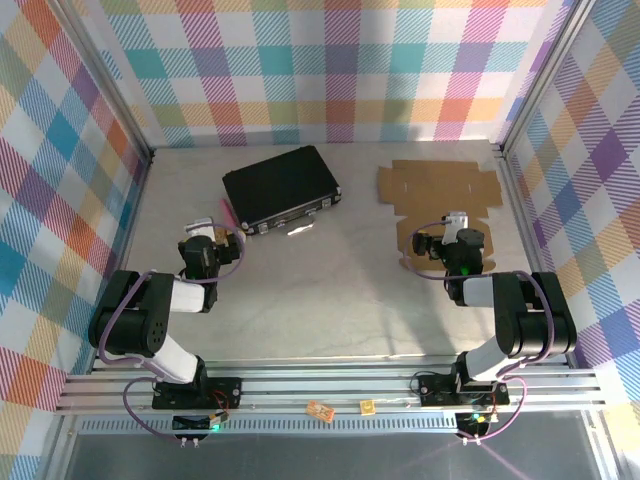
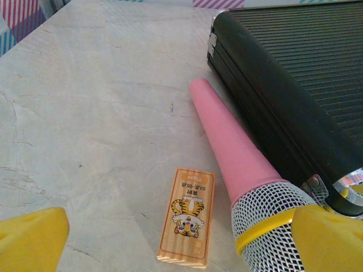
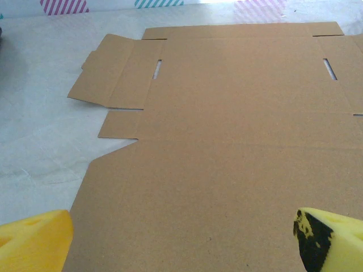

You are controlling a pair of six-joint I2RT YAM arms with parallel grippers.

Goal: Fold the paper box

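Observation:
The paper box (image 1: 436, 192) lies as a flat, unfolded brown cardboard sheet at the back right of the table. In the right wrist view the sheet (image 3: 227, 141) spreads out flat, with its flaps, tabs and two slots showing. My right gripper (image 3: 181, 243) hovers open over the sheet's near part, and its yellow fingertips (image 3: 34, 241) have nothing between them. Seen from the top, the right gripper (image 1: 441, 234) is at the sheet's near edge. My left gripper (image 2: 181, 241) is open over the table at the left, away from the sheet.
A black hard case (image 1: 282, 188) sits at the back centre. A pink toy microphone (image 2: 238, 158) lies along the case's left side. A small wooden tiger block (image 2: 187, 215) lies beside the microphone, between my left fingers. Checked walls ring the table.

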